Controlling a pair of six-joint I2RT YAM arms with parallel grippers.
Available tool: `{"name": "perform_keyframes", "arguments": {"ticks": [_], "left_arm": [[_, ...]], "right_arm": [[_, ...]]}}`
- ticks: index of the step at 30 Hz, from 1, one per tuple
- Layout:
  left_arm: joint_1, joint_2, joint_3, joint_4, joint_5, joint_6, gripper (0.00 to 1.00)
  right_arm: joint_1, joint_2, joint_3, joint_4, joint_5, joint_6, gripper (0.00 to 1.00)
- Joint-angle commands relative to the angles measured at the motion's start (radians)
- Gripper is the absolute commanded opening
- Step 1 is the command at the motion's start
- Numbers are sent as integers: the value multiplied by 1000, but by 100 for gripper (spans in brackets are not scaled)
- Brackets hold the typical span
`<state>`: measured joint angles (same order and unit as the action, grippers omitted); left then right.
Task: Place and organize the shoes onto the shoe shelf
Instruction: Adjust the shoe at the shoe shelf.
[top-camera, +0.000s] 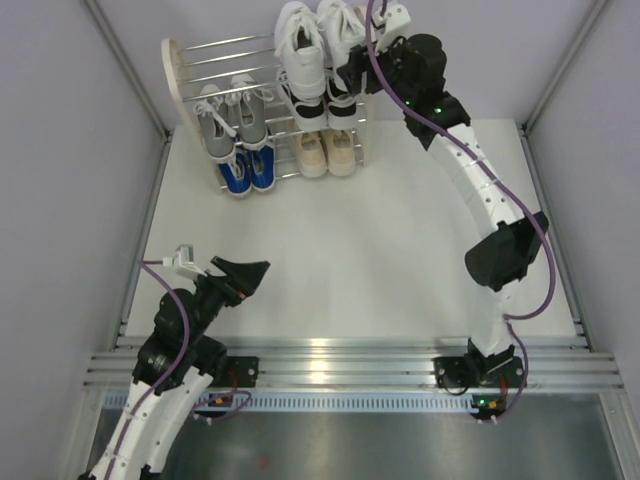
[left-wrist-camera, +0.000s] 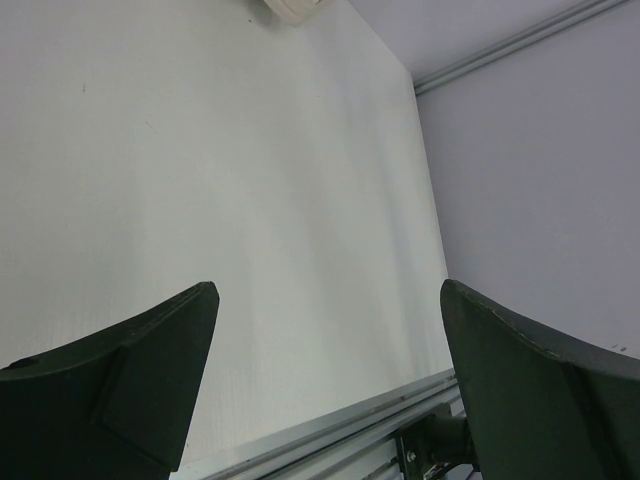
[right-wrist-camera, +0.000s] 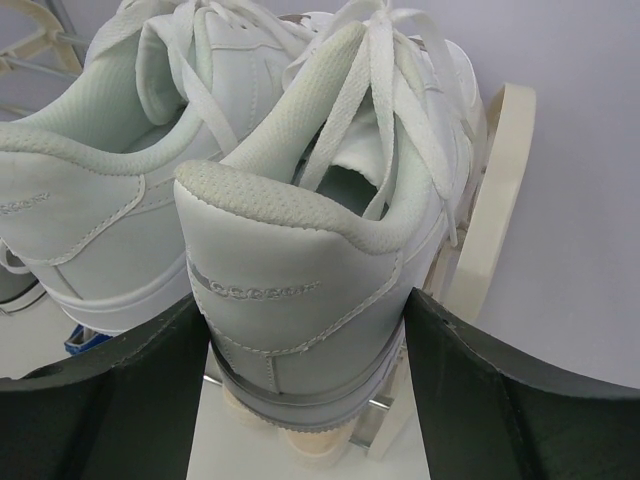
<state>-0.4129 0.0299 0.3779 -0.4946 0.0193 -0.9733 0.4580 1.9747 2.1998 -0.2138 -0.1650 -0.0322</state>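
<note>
Nearest the arm bases, silver rails (top-camera: 330, 365) run across the near edge of the white table (top-camera: 380, 230). The left gripper (top-camera: 245, 275) hovers low over bare tabletop at the near left. In its wrist view the left gripper's (left-wrist-camera: 330, 300) jaws stand wide apart with nothing between them.

Grey walls (top-camera: 60, 150) close in both sides. A purple cable (top-camera: 540, 260) loops along the right arm, which stretches to the far end.

There the shoe shelf (top-camera: 180, 70) stands against the back wall. The blue pair (top-camera: 248, 172) sits lowest on the left, with the grey pair (top-camera: 232, 120) above it. The beige pair (top-camera: 325, 152) sits lowest on the right, and the black-and-white pair (top-camera: 308, 108) above that is partly covered by the white pair (top-camera: 320, 45) on the top rods.

The right gripper (top-camera: 355, 75) sits at the heel of the right-hand white shoe (right-wrist-camera: 300, 250). In the wrist view the right gripper's (right-wrist-camera: 305, 320) jaws stand one on each side of that heel, close against it. They pinch it.

The other white shoe (right-wrist-camera: 90, 200) lies just beside it on one side. The shelf's cream side panel (right-wrist-camera: 500, 200) rises just beside it on the other, crowding that jaw.

A small embossed mark (right-wrist-camera: 250, 292) crosses the heel, too faint to read.
</note>
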Motion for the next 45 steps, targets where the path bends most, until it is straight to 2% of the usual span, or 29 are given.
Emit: {"name": "perform_keyframes", "arguments": {"ticks": [1,6,16,17,22,25,26,37,45], "left_arm": [[-1,-7,3,5,-7,13,98],[-1,-8,1,5,-5,12,98],[-1,-7,0,4,-2,10,98],[-1,-8,-2,5,-1,8,98],[-1,-8,-1,5,2,8,98],[-1,-8,1,4,4,12,98],[-1,-10,3,5,5,10,98],[-1,-10,33,4,13,8,98],[-1,-5,84,4,1,30,98]], "right_arm": [[42,3,64,86,7,21,49],[51,1,49,85,5,55,50],[73,12,38,87,18,55,64],[74,12,35,86,21,54,68],[74,4,21,83,18,43,76],[73,-11,18,80,18,41,90],[73,-23,17,80,13,32,99],[70,-128,-17,51,64,-70,99],[61,-280,-100,1,47,-135,99]]}}
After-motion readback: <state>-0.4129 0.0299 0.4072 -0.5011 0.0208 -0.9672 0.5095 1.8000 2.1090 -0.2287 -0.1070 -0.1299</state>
